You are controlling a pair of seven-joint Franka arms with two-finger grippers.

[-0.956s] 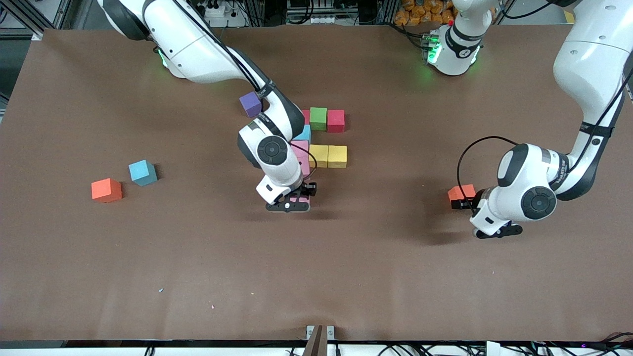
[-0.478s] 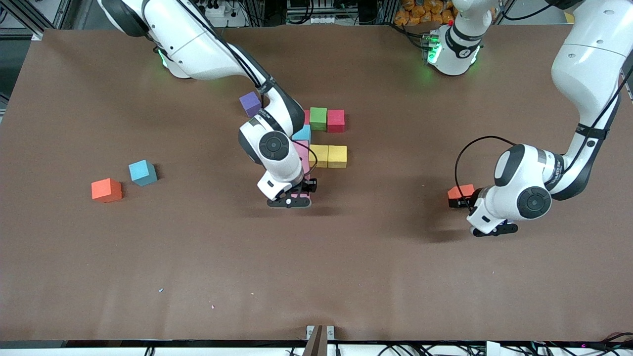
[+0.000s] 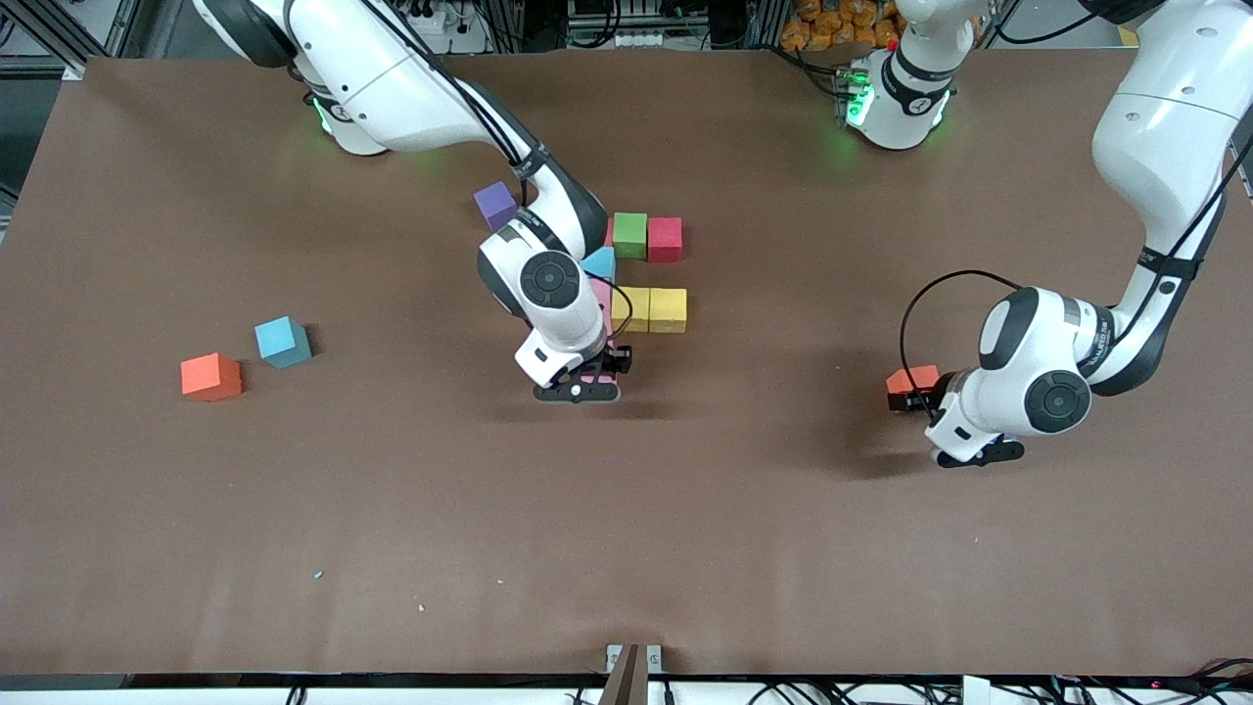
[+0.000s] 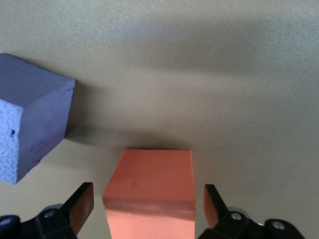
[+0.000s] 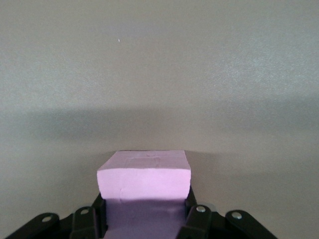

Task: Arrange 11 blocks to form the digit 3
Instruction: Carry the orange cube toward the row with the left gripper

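My right gripper (image 3: 580, 390) is shut on a pink block (image 5: 144, 174) and holds it low over the table, right beside another pink block (image 3: 600, 305) of the group. That group also has a light blue block (image 3: 599, 262), two yellow blocks (image 3: 650, 309), a green block (image 3: 630, 235) and a red block (image 3: 665, 239). A purple block (image 3: 496, 206) lies just apart from it. My left gripper (image 4: 147, 201) is open around an orange block (image 4: 149, 184), with a gap on each side. A purple-blue block (image 4: 30, 129) lies close by, hidden under the arm in the front view.
An orange block (image 3: 210, 377) and a light blue block (image 3: 282, 342) lie together toward the right arm's end of the table. The brown table (image 3: 626, 548) is bare nearer the front camera. The right arm's forearm hangs over part of the block group.
My right gripper has carried the pink block a little closer to the block group. The left arm has shifted slightly around the orange block.
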